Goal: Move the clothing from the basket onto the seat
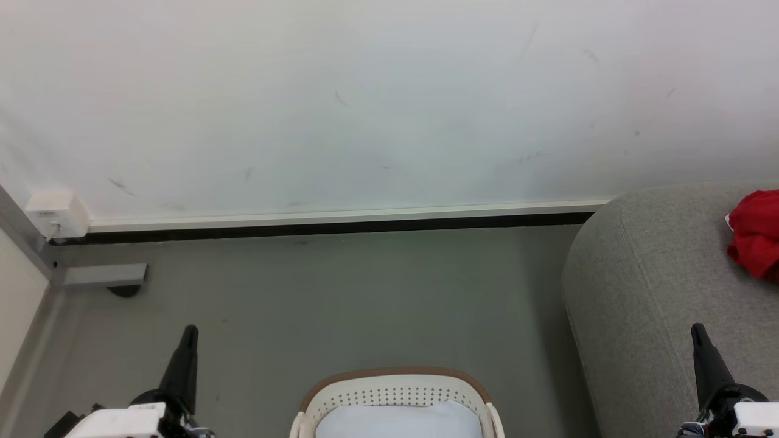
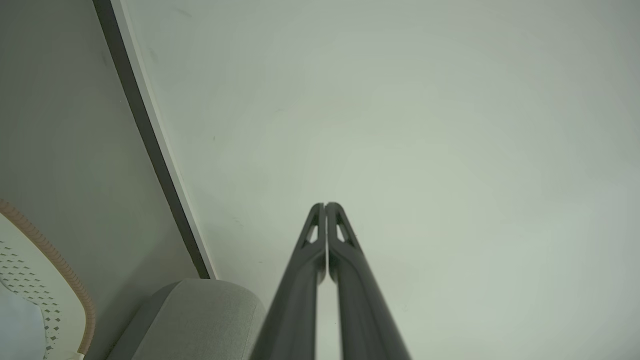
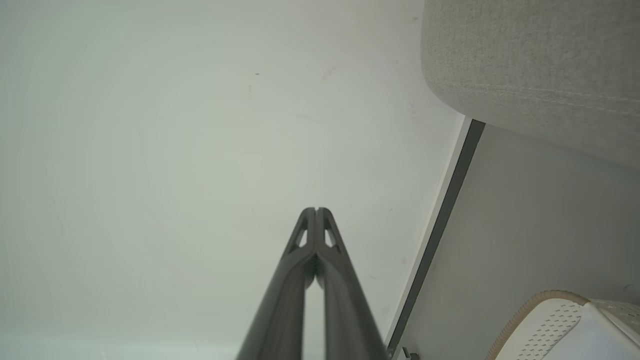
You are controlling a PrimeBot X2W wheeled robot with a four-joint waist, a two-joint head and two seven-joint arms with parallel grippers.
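Observation:
The red clothing (image 1: pixel 756 232) lies bunched on the grey seat (image 1: pixel 645 292) at the right edge of the head view. At the bottom centre stands the cream basket (image 1: pixel 395 389) with its brown rim, and a pale bluish-white cloth (image 1: pixel 395 421) lies inside it. My left gripper (image 1: pixel 190 331) rests low at the left, shut and empty. My right gripper (image 1: pixel 697 330) rests low at the right in front of the seat, also shut and empty. The left wrist view has the shut left gripper (image 2: pixel 325 205) pointing at the wall, with basket (image 2: pixel 30 280) and seat (image 2: pixel 200 315) below. In the right wrist view the shut right gripper (image 3: pixel 316 210) does the same.
A white wall (image 1: pixel 365 103) with a dark baseboard (image 1: pixel 328 226) runs across the back. Grey floor (image 1: pixel 341 304) lies between the wall and the basket. A white socket box (image 1: pixel 56 214) and a grey bracket (image 1: pixel 106 275) sit at the far left corner.

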